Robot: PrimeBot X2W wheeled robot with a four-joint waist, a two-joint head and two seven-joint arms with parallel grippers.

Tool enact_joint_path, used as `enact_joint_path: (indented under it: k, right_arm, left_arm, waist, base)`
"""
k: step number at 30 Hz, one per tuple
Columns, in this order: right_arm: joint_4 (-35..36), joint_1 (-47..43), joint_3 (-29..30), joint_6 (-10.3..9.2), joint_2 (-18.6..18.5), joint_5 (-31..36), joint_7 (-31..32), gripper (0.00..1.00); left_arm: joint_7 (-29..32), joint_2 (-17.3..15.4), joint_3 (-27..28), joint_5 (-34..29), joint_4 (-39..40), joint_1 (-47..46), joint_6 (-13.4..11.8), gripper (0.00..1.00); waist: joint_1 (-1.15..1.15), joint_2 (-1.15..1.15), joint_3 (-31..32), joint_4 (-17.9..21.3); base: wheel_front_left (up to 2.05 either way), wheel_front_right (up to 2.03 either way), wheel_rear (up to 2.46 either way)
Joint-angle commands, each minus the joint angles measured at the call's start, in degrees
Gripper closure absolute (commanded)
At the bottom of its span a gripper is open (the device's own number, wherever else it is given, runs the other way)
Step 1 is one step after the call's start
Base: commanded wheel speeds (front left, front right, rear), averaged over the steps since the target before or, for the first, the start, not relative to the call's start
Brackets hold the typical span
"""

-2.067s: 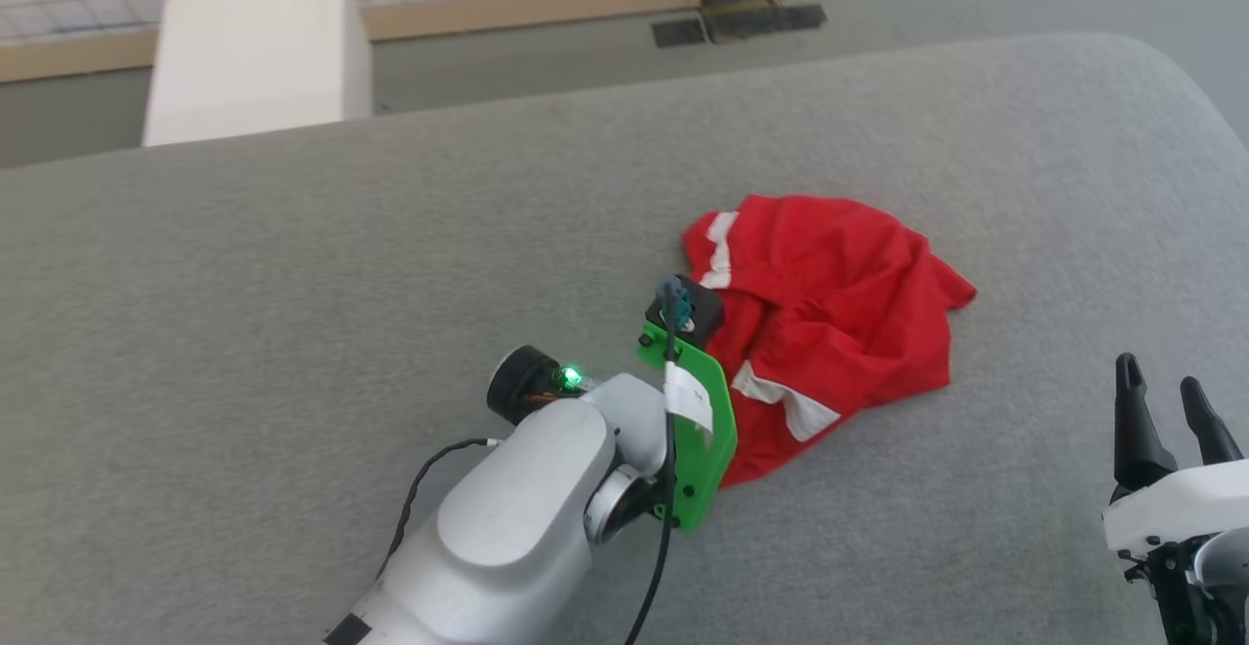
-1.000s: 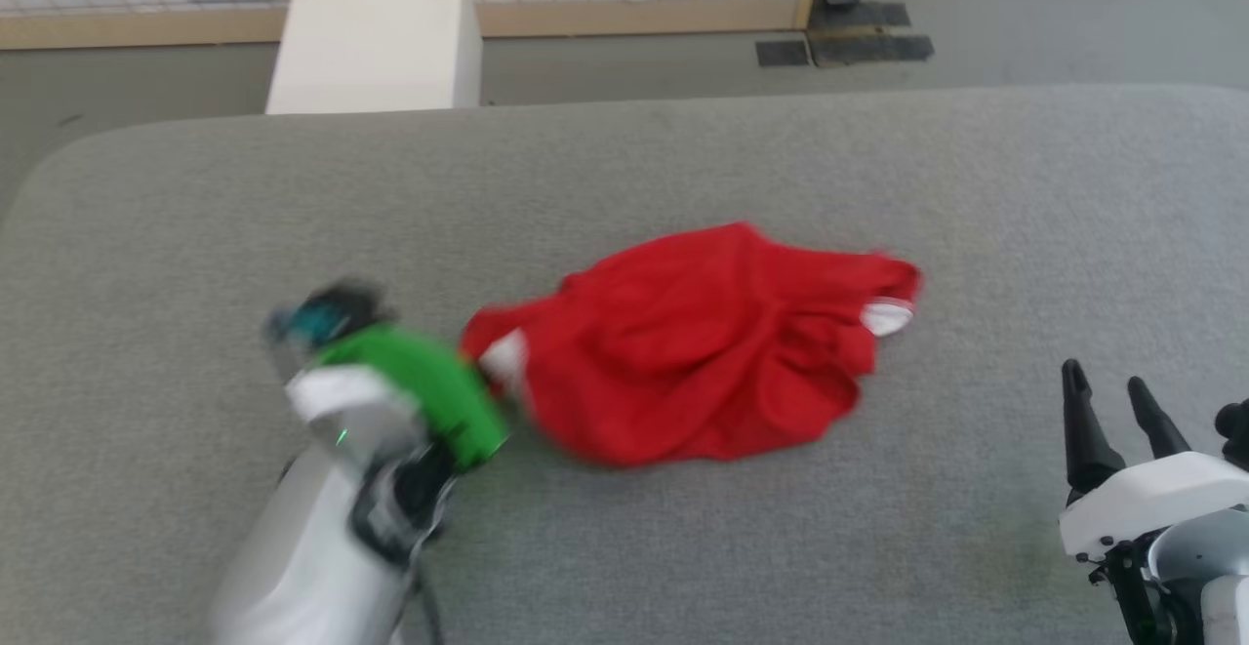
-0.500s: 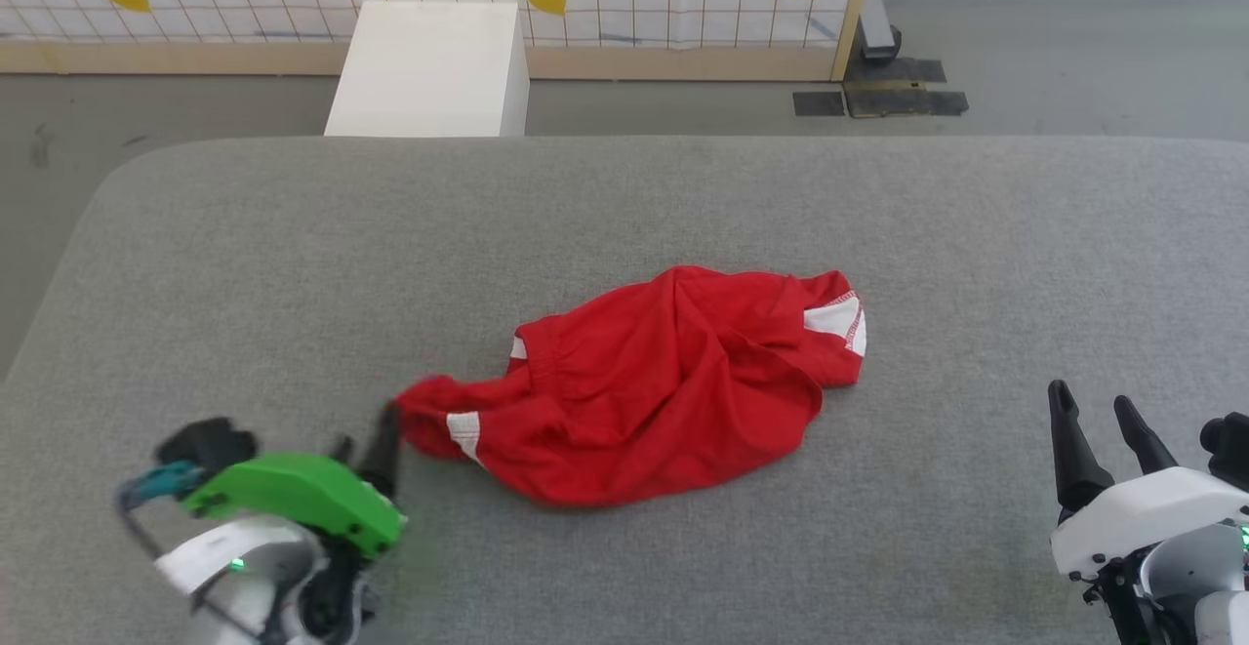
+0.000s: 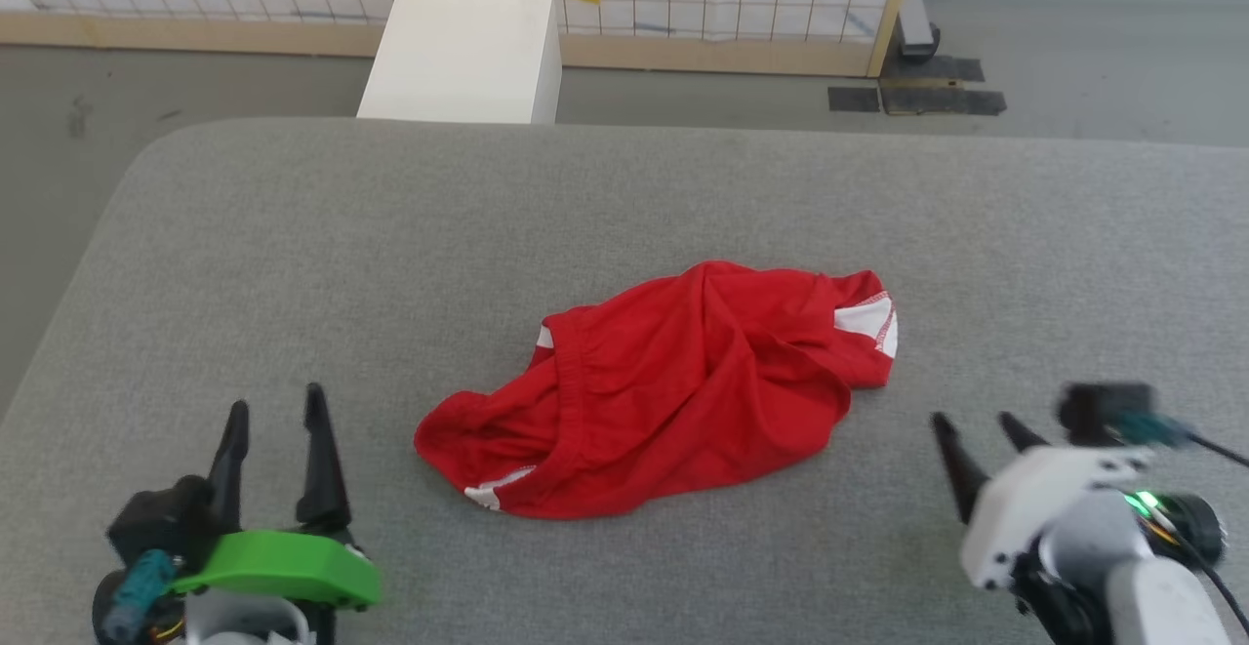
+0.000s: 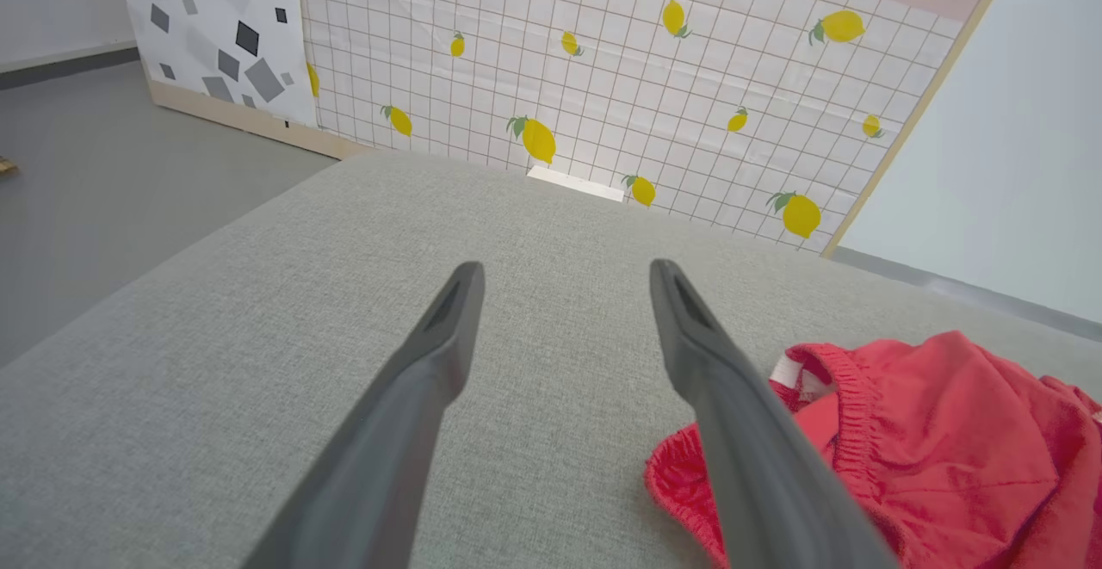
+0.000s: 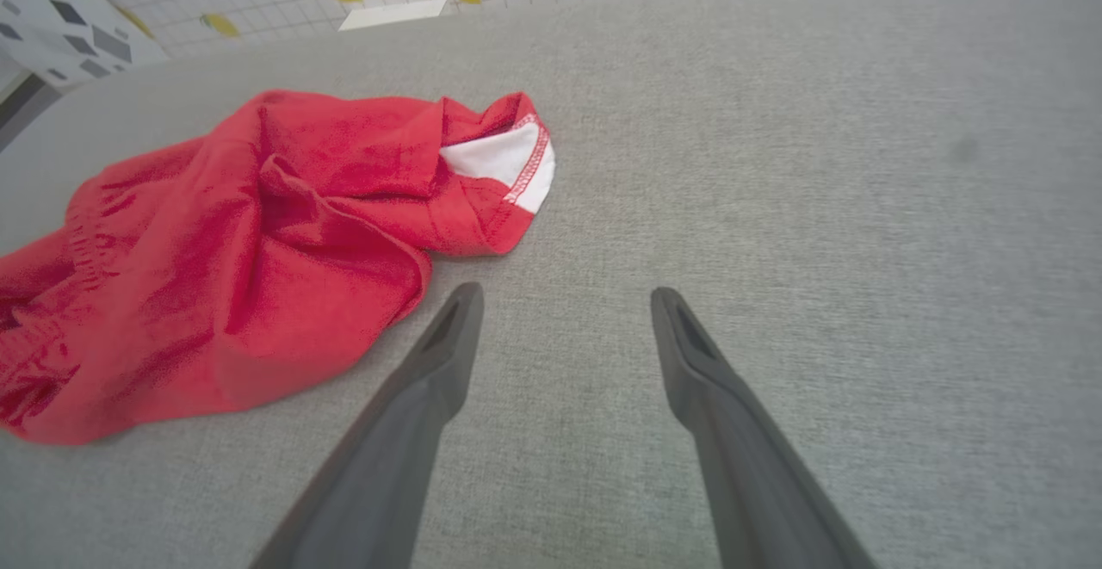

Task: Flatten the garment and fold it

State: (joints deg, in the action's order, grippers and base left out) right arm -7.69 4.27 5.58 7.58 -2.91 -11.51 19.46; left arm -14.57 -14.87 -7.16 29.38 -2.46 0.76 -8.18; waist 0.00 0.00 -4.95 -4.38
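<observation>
The grey desk [image 4: 293, 235] carries the garment [image 4: 673, 401] near its middle. It is a crumpled red heap, with the waistband bunched toward 8 o'clock and a white-trimmed hem at 2 o'clock. The left end effector [image 4: 275, 401] was at the waistband end half a second ago. It has let go and drawn back to 8 o'clock, fingers spread and empty. The right end effector [image 4: 972, 421], also spread, swings in from 4 o'clock. The shorts are not flattened yet, so a two-handed regrasp looks likely next.

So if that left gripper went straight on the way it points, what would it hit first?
Probably nothing but the grey fabric-covered surface: the left gripper points across bare cushion. The crumpled red shorts lie off to its right. Whether it would skim or touch down is unclear.
</observation>
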Motion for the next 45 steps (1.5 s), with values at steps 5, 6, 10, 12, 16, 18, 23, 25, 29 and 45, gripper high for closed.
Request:
enact_joint_path:
  k: [5, 6, 10, 12, 16, 18, 23, 25, 29, 45]
  right_arm:
    - [-2.0, 8.74, -7.91, -0.09, -0.11, 8.03, 15.09, 0.0]
    - [-2.83, 10.47, -9.1, -0.09, -0.14, 9.35, 17.18, 0.0]
    - [-6.33, 15.75, -11.89, -0.09, -0.75, 12.42, 21.01, 0.0]
    - [-8.41, 17.47, -12.56, -0.09, -0.99, 13.32, 22.03, 0.0]
    - [-12.52, 19.26, -12.66, -0.09, -1.31, 14.37, 24.2, 0.0]
    - [-14.12, 19.74, -12.72, -0.09, -1.68, 15.03, 24.64, 0.0]
    - [-16.49, 20.04, -13.2, -0.09, -1.6, 13.64, 25.05, 0.89]
    - [-16.29, 20.07, -13.43, -0.09, -1.55, 12.15, 24.72, 1.0]
    - [-12.62, 19.63, -11.22, -0.09, -1.82, 8.22, 22.24, 1.0]
    - [7.72, -0.95, 14.47, -0.09, -1.49, 4.22, 30.18, 1.0]
  left_arm:
    - [-0.41, 3.77, -0.48, -6.51, 1.91, 0.41, 2.09, 0.0]
    - [-0.41, 4.45, -0.47, -7.13, 1.74, -0.03, 2.67, 0.0]
    - [-0.41, 6.68, 0.03, -9.02, 1.23, -1.75, 4.48, 0.0]
    - [-0.42, 7.54, 0.36, -9.66, 0.88, -2.41, 5.46, 0.0]
    - [-0.42, 8.81, 0.94, -10.6, -0.1, -3.48, 7.21, 0.0]
    - [-0.42, 9.28, 1.19, -11.1, -0.48, -4.08, 8.0, 0.0]
    - [-0.42, 10.3, 2.1, -12.01, -1.19, -4.81, 9.25, 0.0]
    - [-0.42, 10.62, 2.33, -12.26, -1.64, -4.98, 9.76, 0.0]
    - [-0.42, 11.06, 2.65, -12.61, -2.61, -4.9, 10.72, 0.0]
    - [-0.42, 11.6, 1.98, -12.62, -5.98, -3.76, 12.97, 0.0]
  waist:
    - [0.0, 0.0, -2.82, -2.32]
    - [0.0, 0.0, -3.31, -2.91]
    - [0.0, 0.0, -5.29, -5.27]
    - [0.0, 0.0, -6.18, -6.34]
    - [0.0, 0.0, -7.62, -7.92]
    - [0.0, 0.0, -8.18, -8.45]
    - [0.0, 0.0, -8.6, -8.77]
    - [0.0, 0.0, -8.26, -8.47]
    - [0.0, 0.0, -6.63, -7.61]
    - [0.0, 0.0, -2.01, -3.38]
  base:
    - [0.0, 0.0, 0.0]
    - [0.0, 0.0, 0.0]
    - [0.0, 0.0, 0.0]
    - [0.0, 0.0, 0.0]
    - [0.0, 0.0, 0.0]
    - [0.0, 0.0, 0.0]
    - [0.0, 0.0, 0.0]
    - [0.0, 0.0, 0.0]
    - [0.0, 0.0, 0.0]
    - [0.0, 0.0, 0.0]
